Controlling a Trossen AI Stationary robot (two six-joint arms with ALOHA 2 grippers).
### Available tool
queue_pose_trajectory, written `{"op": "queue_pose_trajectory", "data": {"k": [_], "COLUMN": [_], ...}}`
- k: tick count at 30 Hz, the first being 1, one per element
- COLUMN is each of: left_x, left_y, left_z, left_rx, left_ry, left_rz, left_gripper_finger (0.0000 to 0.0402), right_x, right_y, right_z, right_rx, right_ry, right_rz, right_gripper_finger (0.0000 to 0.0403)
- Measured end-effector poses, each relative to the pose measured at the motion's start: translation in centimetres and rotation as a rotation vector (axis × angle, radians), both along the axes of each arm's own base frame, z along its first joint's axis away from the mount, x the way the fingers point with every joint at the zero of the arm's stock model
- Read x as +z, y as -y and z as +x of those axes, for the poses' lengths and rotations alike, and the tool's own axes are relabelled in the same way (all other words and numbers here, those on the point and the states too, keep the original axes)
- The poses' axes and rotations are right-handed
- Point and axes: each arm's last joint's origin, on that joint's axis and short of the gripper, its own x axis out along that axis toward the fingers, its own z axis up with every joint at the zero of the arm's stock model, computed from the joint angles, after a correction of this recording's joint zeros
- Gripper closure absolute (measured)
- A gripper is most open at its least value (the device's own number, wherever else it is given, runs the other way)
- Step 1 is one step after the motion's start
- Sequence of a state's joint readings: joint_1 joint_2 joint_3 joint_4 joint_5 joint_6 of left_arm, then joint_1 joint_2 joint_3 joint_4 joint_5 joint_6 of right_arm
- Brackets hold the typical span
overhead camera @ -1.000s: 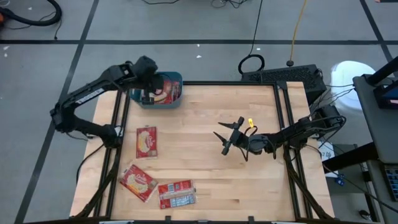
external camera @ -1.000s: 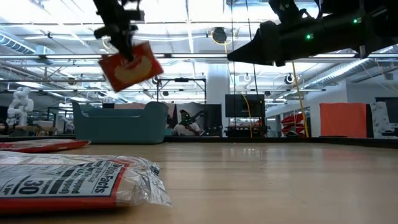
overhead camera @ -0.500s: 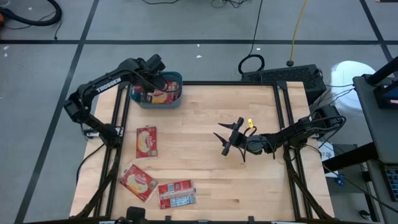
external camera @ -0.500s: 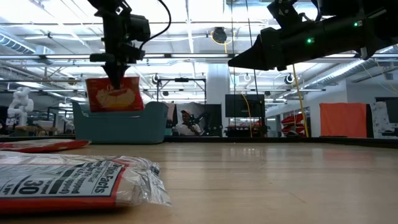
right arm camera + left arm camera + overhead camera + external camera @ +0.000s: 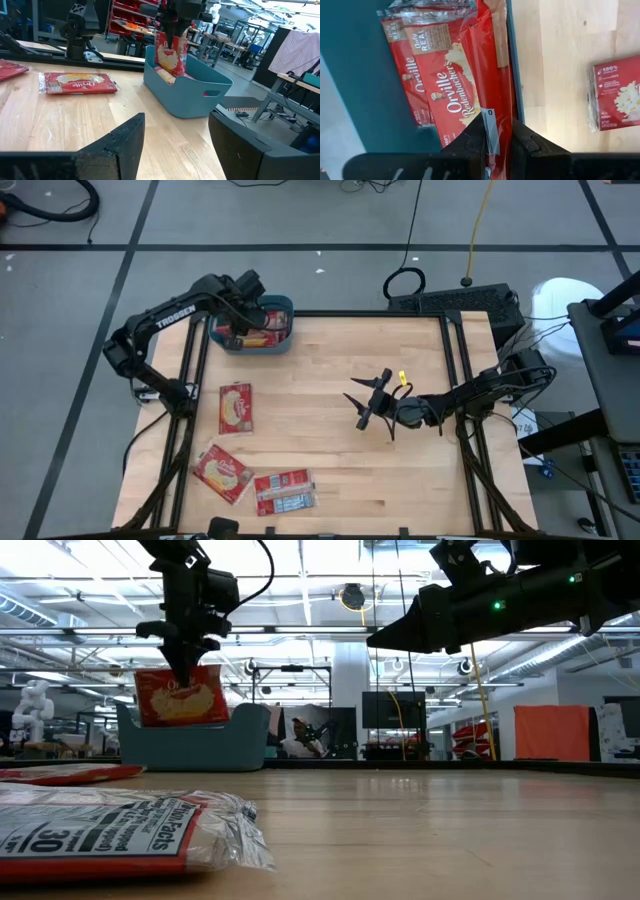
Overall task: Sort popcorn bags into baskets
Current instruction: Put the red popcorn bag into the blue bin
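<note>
Over the teal basket (image 5: 256, 326) at the counter's (image 5: 330, 420) far left corner, the left gripper (image 5: 243, 319) has come down since a second ago, when it held its popcorn bag (image 5: 181, 696) tilted and higher, up above the bin. Its jaws are clamped on the top edge of that bag, which now hangs nearly upright, its lower edge dipping behind the basket's rim in the low view. At least two more bags (image 5: 435, 75) lie inside the basket, red with cream popcorn art and white lettering. Three other bags stay where they were on the left side of the counter: one (image 5: 236, 407) alone, two more (image 5: 223, 473) (image 5: 284, 491) near the front edge. Mid-counter toward the right, the right gripper (image 5: 364, 405) has not moved, jaws apart and empty.
</note>
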State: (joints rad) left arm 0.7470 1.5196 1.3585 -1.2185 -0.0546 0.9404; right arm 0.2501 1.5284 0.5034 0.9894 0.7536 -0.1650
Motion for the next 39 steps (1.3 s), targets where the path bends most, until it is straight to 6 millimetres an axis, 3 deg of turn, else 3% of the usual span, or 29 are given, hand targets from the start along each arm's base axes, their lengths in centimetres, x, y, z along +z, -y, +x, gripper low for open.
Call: {"op": "queue_pose_trajectory", "data": {"k": [16,30,34,39], "left_x": [-1.1,-0.6,-0.4,-0.4], "left_y": [-2.2,-3.4,-3.7,-3.7], "left_z": [-0.6,0.0,0.1,0.1], "left_rx": [0.085,0.14,0.155,0.156], "left_ry": [0.037,0.093,0.104,0.112], "left_rz": [0.123,0.274,0.308,0.309], "left_gripper_finger": [0.0352,0.0219,0.0205,0.0222], "right_x": [0.0,0.0,0.0,0.0], "right_y": [0.0,0.0,0.0,0.0], "right_z": [0.0,0.0,0.0,0.0], "right_rx": [0.0,0.0,0.0,0.0], "right_ry": [0.0,-0.001,-0.001,-0.001], "right_rz": [0.0,0.0,0.0,0.0], "right_gripper_finger": [0.0189,0.0189,0.0189,0.0189]}}
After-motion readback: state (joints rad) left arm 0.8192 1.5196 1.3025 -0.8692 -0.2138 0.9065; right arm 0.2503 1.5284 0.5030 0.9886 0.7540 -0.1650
